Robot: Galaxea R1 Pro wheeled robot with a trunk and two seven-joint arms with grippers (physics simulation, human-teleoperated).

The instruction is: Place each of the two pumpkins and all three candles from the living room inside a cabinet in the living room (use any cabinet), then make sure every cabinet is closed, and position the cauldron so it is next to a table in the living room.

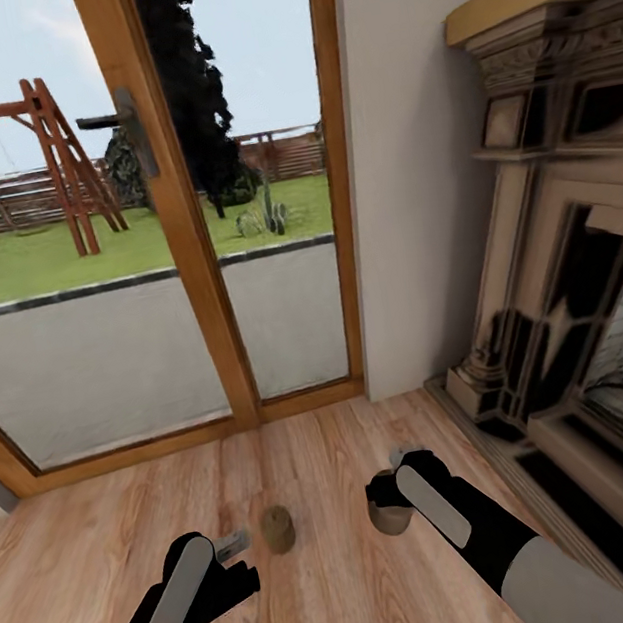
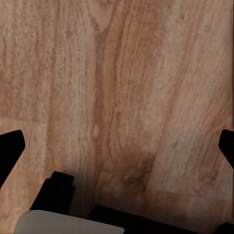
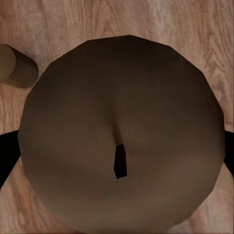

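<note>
One candle stands on the wooden floor (image 1: 330, 602) before a glass door (image 1: 185, 221). The right gripper (image 1: 387, 489) holds another candle (image 1: 391, 518), its jaws closed on either side of the candle's round top. The first candle (image 1: 278, 528) stands near it, between the two arms. The left gripper (image 1: 234, 558) hovers over bare floor just beside that candle, jaws wide and empty. A stone fireplace (image 1: 565, 310) fills the wall close on the right.
</note>
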